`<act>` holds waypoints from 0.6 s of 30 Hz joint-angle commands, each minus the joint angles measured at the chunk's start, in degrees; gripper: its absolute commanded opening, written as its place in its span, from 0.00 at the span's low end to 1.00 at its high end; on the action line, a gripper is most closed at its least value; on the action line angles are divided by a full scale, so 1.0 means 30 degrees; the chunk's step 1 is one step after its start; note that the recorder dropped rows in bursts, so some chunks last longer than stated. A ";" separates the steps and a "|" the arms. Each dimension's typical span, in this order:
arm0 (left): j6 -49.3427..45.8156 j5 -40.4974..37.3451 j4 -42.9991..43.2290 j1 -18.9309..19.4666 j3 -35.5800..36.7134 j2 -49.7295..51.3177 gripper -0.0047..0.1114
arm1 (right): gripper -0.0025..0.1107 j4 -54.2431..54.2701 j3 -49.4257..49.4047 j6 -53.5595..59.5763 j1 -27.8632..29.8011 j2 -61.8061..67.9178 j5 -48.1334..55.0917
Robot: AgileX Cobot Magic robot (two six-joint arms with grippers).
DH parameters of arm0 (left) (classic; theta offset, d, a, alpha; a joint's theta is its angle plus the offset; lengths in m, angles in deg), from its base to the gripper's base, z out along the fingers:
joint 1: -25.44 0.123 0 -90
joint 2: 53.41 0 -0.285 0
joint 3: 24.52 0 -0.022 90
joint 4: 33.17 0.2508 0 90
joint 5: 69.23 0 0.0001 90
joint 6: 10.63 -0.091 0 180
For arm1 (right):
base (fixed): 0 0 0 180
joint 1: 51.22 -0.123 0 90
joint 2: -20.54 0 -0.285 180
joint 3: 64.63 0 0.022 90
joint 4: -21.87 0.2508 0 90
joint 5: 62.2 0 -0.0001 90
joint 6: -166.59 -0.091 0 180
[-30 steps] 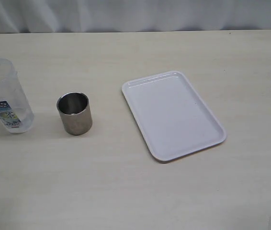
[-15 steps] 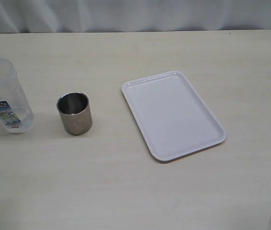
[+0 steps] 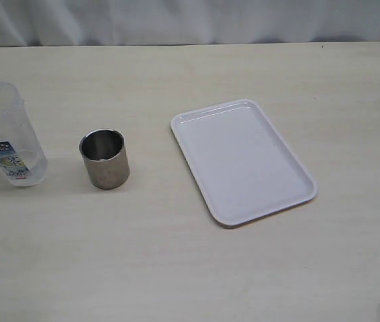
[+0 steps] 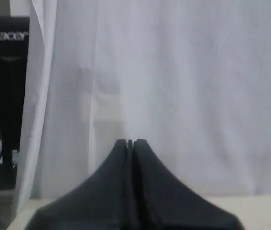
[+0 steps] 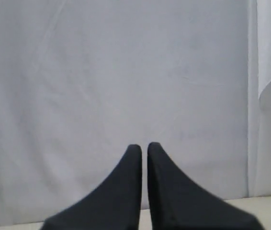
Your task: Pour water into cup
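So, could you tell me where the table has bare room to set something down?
The widest bare stretch of table lies on the camera's side of the cup and the white tray. The strip between cup and tray is free too. It is tightest between the clear container and the cup.

The pale worktop [image 3: 190, 268] carried three things: a clear labelled container [image 3: 9, 137] on the left claw's [image 4: 130, 142] side, a steel cup [image 3: 104, 159] near it, and a white tray [image 3: 244, 161] toward the right claw's [image 5: 144, 146] side.

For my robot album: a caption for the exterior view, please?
Steel cup stands between the water container and a white tray.
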 commanded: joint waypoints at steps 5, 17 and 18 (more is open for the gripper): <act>0.4043 0.3057 0.1788 -0.0192 0.0050 -0.0043 0.46 | 0.27 -0.1090 -0.0043 -0.3740 0.0047 -0.0067 -0.1809; 0.4043 0.5262 0.2037 -0.0192 0.0050 0.2612 0.94 | 0.58 -0.1448 -0.0043 -0.3838 0.0047 -0.0067 -0.1809; 0.4043 0.5720 0.2151 -0.0192 0.0050 0.3405 0.94 | 0.58 -0.1448 -0.0043 -0.3838 0.0047 -0.0067 -0.1809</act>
